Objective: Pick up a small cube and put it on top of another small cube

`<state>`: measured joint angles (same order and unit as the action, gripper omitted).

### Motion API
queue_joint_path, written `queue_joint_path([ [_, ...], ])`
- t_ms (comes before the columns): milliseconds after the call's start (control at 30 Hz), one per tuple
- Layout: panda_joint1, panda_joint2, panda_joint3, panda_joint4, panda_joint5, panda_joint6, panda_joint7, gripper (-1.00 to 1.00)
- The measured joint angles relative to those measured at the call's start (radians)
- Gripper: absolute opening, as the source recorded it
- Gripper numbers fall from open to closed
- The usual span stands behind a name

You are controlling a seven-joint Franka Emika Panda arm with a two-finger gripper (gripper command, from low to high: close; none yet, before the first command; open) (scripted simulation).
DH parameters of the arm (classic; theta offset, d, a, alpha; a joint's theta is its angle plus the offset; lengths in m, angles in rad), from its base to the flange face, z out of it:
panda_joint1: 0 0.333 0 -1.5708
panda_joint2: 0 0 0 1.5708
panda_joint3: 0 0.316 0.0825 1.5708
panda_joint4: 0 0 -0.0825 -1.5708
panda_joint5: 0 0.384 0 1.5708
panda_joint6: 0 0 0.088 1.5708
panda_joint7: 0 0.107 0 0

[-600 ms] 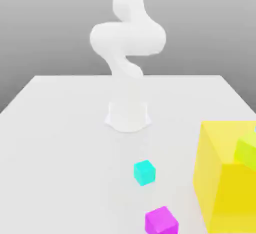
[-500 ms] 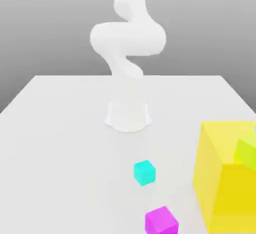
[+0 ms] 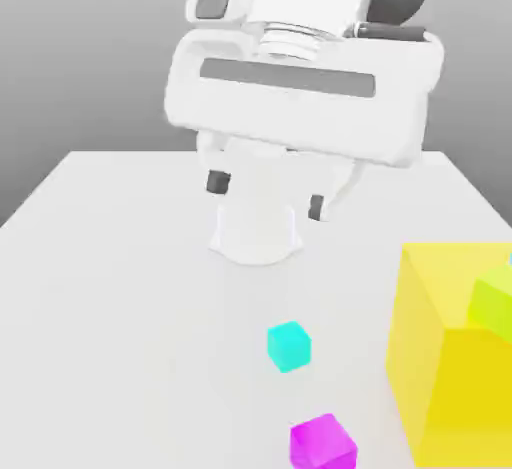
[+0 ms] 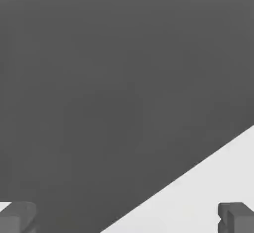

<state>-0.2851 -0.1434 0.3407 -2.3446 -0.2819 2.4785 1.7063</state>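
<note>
A small magenta cube (image 3: 322,443) rests on the white table (image 3: 120,287) near the front edge. The lime yellow-green cube (image 3: 494,303) sits at the exterior view's right edge, on top of the big yellow block. My gripper (image 3: 267,195) hangs high over the table's middle, well above and behind both cubes, open with nothing between its two dark fingertips (image 3: 218,183). In the hand view the gripper (image 4: 126,218) has its fingertips (image 4: 237,217) far apart, with a corner of the table (image 4: 208,197) beyond them.
A large yellow block (image 3: 455,357) stands at the exterior view's right. A small cyan cube (image 3: 289,346) lies between the arm's base (image 3: 256,232) and the magenta cube.
The hand has swung into the exterior view, from an upright arm pose to hanging large over the table's middle. The cubes have not moved.
</note>
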Motion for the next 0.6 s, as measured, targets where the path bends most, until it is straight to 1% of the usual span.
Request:
queue_joint_path([
  [133,-0.006,0.125,0.015,-0.009,-0.046,0.036,0.169,0.00],
  [233,0.006,0.213,0.013,-0.017,-0.060,0.067,0.282,0.00],
  [367,0.026,0.320,0.008,-0.031,-0.044,0.116,0.407,0.00],
  [533,0.045,0.438,0.016,-0.048,0.025,0.188,0.522,0.00],
  [600,0.065,0.500,-0.008,-0.038,0.001,0.233,0.559,0.00],
])
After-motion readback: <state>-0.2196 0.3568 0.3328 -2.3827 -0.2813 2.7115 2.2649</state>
